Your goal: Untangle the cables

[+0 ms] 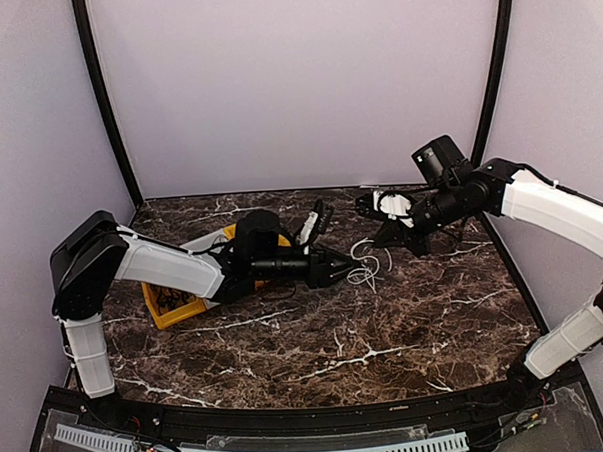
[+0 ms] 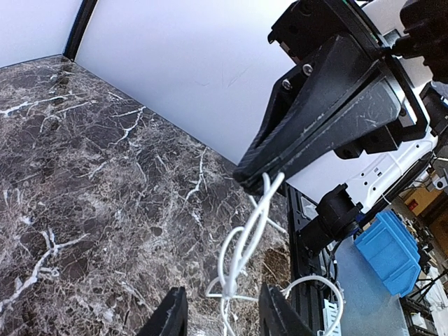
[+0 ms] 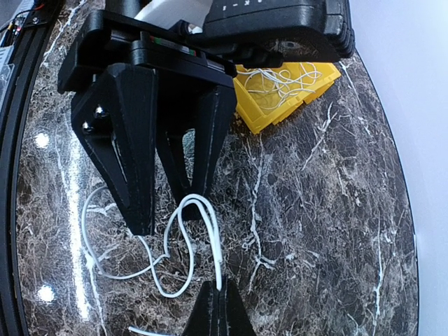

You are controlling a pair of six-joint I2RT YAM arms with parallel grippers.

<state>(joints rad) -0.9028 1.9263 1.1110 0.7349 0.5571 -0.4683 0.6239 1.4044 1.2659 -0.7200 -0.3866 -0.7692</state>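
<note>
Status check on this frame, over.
Right gripper shut on white cable. Left gripper open, straddling its loops. Yellow bin off aside, not blocking.

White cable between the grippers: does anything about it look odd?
Yes. The white cable hangs in twisted loops from the shut right gripper, passing between the open fingers of the left gripper. No damage shows.

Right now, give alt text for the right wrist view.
The right gripper, jaws shut on a white cable, holds its loop between the left gripper's open jaws over a dark marble table. A yellow bin holding more white cable sits beyond.
</note>
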